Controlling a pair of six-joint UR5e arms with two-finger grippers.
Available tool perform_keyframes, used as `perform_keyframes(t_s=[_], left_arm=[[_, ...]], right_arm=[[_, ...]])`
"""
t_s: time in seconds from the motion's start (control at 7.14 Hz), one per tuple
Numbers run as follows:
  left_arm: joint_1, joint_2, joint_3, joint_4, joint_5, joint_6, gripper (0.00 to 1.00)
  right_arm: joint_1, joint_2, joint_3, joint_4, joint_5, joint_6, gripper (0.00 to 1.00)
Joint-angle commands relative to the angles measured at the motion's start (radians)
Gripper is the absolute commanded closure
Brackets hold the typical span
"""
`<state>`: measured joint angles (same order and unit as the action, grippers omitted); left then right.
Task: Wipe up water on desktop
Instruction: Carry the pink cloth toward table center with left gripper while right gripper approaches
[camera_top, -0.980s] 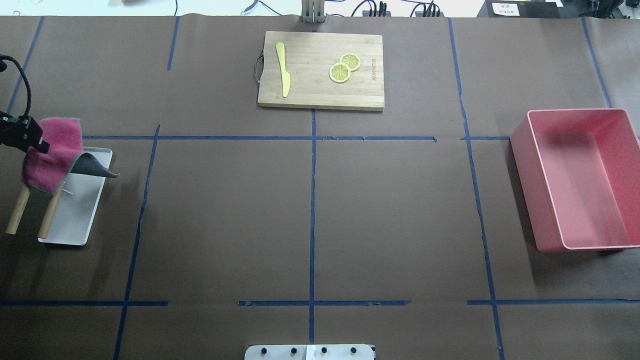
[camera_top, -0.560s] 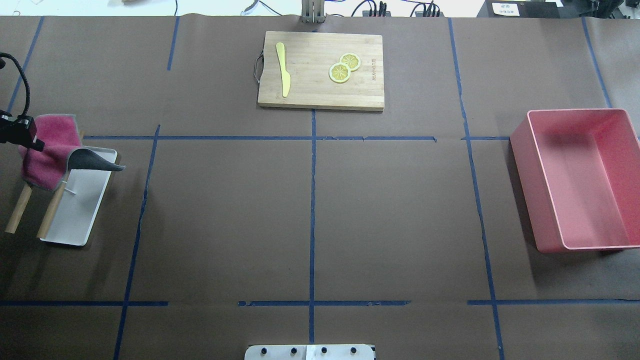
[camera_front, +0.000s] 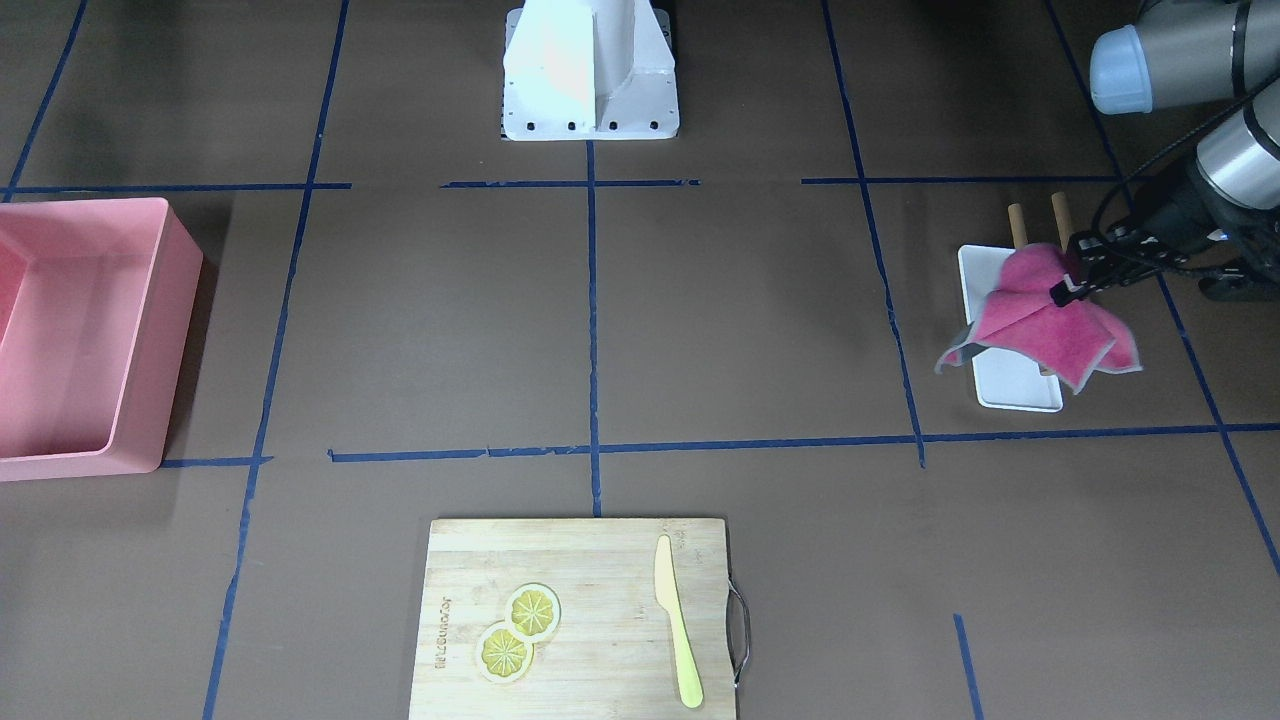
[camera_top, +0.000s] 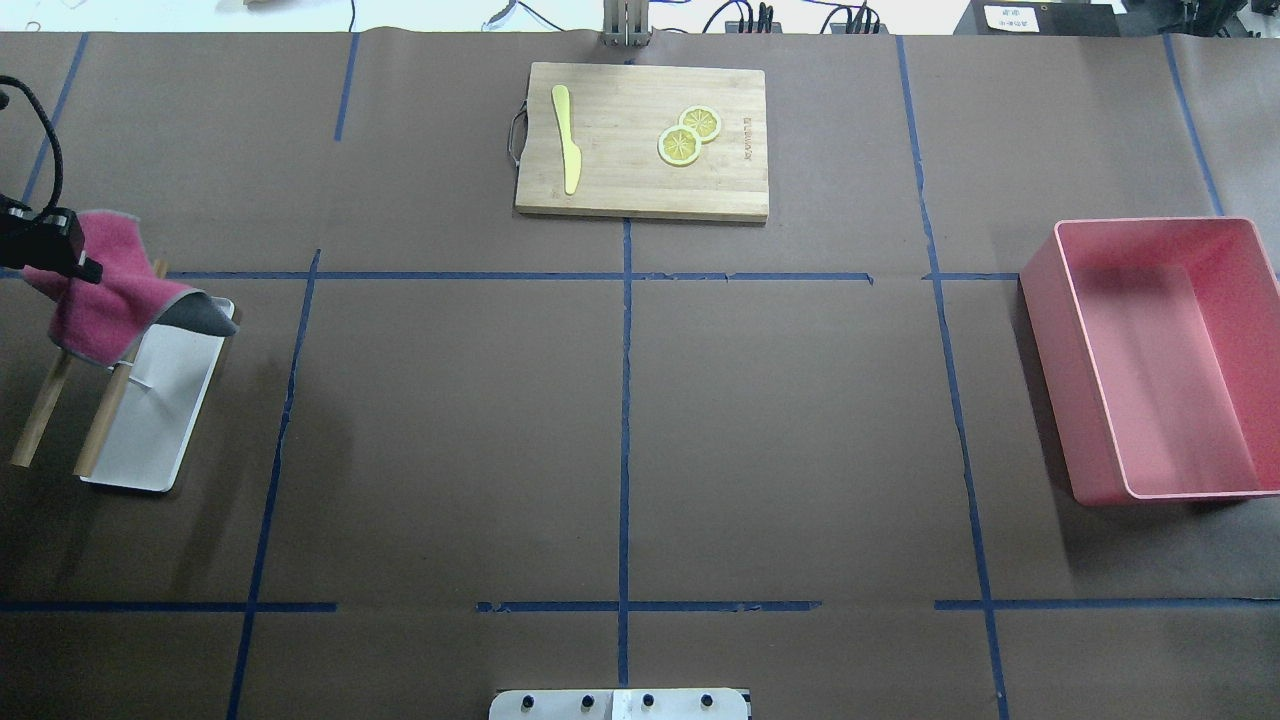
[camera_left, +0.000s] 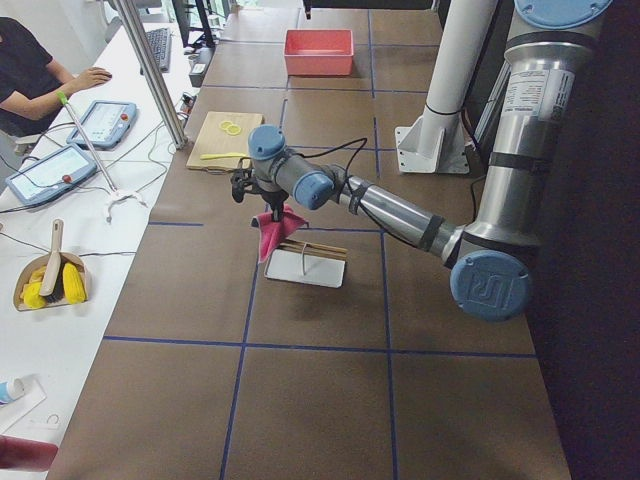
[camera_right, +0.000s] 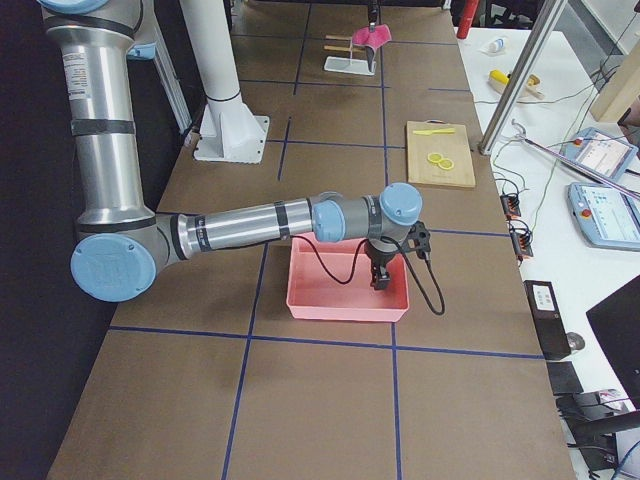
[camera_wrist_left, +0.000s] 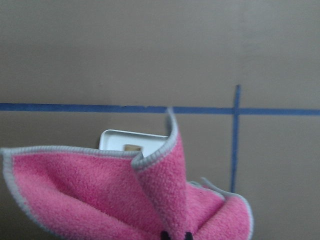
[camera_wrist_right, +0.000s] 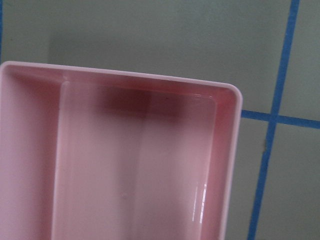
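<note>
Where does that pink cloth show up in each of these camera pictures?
Front-facing: pink cloth right of middle.
Overhead: cloth far left.
Exterior left: cloth centre-left.
Exterior right: cloth top, far away.
Left wrist: cloth fills the bottom.
Right wrist: not in it.
Shared landmark: the white tray by it.

Desktop (camera_top: 780, 400) layout, noted from the robot's side.
Cutting board (camera_top: 620, 195) far centre, opposite robot base (camera_top: 620, 705); knife (camera_top: 567, 140) on its left part, lemon slices (camera_top: 688, 137) right of knife. Bin (camera_top: 1050, 380) at robot's right, right gripper (camera_right: 380, 283) over it. Tray (camera_top: 160, 430) at left, two rods (camera_top: 35, 425) along its left edge; cloth (camera_top: 105, 295) hangs from left gripper (camera_top: 88, 270) over tray's far end.
</note>
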<state>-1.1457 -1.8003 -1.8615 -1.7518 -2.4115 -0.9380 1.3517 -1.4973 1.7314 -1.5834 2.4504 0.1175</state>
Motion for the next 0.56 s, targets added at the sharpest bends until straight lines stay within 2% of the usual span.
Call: perform_keyframes(t_s=[0.0, 0.14, 0.28, 0.42], left_arm=[[0.133, -0.176, 0.007, 0.002, 0.037, -0.274, 1.0], [0.221, -0.256, 0.016, 0.002, 0.119, -0.403, 1.0], [0.31, -0.342, 0.056, 0.002, 0.202, -0.51, 1.0], [0.358, -0.423, 0.112, 0.002, 0.247, -0.575, 1.0]], right_arm=[[-0.113, 0.0, 0.092, 0.241, -0.014, 0.272, 0.0], [-0.209, -0.001, 0.138, 0.372, -0.083, 0.432, 0.0], [-0.315, 0.002, 0.198, 0.441, -0.15, 0.611, 0.0], [-0.45, 0.012, 0.283, 0.447, -0.295, 0.717, 0.0]])
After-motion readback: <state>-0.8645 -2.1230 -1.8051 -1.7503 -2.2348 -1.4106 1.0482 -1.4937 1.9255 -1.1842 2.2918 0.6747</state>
